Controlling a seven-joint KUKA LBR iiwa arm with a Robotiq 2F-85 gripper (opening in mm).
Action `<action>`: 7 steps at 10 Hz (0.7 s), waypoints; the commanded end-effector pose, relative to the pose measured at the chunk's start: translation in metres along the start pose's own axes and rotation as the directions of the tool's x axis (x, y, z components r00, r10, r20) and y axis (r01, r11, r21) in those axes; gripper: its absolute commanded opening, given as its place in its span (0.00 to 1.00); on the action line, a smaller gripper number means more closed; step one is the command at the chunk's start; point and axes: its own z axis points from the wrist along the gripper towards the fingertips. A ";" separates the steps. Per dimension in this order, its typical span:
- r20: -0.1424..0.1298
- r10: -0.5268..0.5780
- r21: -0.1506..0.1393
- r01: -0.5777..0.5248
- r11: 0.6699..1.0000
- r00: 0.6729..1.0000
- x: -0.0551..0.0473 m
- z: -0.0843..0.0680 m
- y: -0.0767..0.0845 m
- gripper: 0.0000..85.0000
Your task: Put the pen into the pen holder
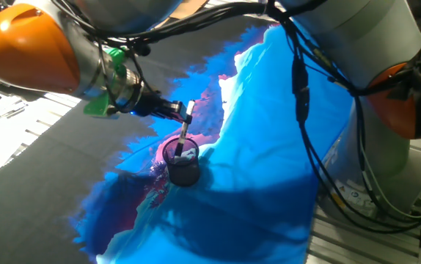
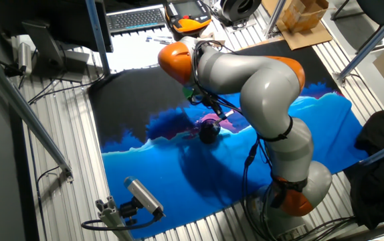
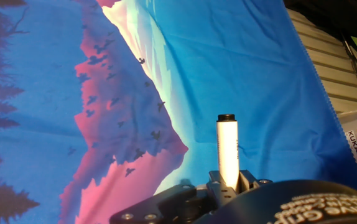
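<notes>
The pen, white barrel with black ends, is held in my gripper, which is shut on its upper part. It hangs nearly upright, slightly tilted, over the pen holder, a dark mesh cup on the printed cloth. The pen's lower end reaches into the cup, and a pale scrap shows inside. In the hand view the pen sticks out from between the fingers, and the cup is out of sight there. In the other fixed view the cup sits under my arm, and the gripper is mostly hidden.
A blue and pink mountain-print cloth covers the table. Papers lie at the left. A keyboard, an orange hand pad and a cardboard box sit at the far edge. A camera on a stand is near the front.
</notes>
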 end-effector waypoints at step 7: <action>-0.002 0.035 0.038 -0.035 0.999 0.999 0.006 0.003 0.001 0.20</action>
